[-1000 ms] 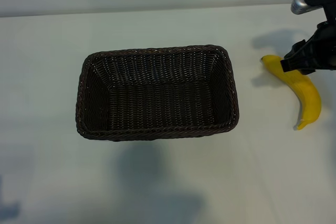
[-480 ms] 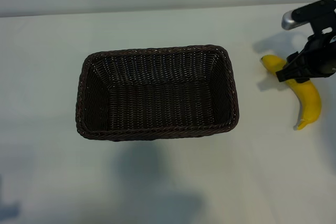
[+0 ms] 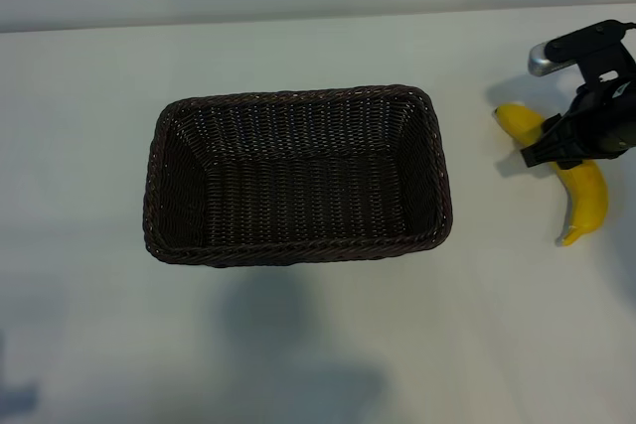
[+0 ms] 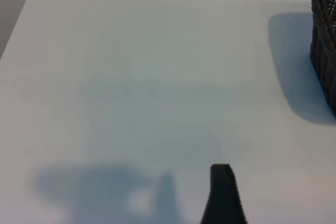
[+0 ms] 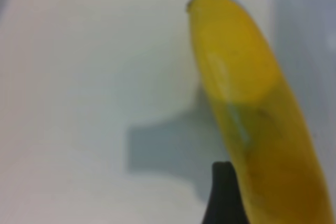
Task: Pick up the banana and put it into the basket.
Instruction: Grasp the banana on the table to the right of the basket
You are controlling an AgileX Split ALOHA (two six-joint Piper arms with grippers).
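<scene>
Exterior view: right tool over the banana, basket empty beside it.

Nearest us we see bare white desk [image 3: 477, 345]; then the dark-brown wicker basket [image 3: 298, 245] sits mid-desk with nothing in it. Well to its right the yellow banana [image 3: 586, 208] lies on the desk, apart from the basket. Our right tool [image 3: 558, 146] hangs over the banana's middle, fingers spread and released, one finger [image 5: 224, 195] just beside the fruit in the right wrist view. Our left tool [image 4: 223, 198] is parked away from the basket, released, nothing in it.
</scene>
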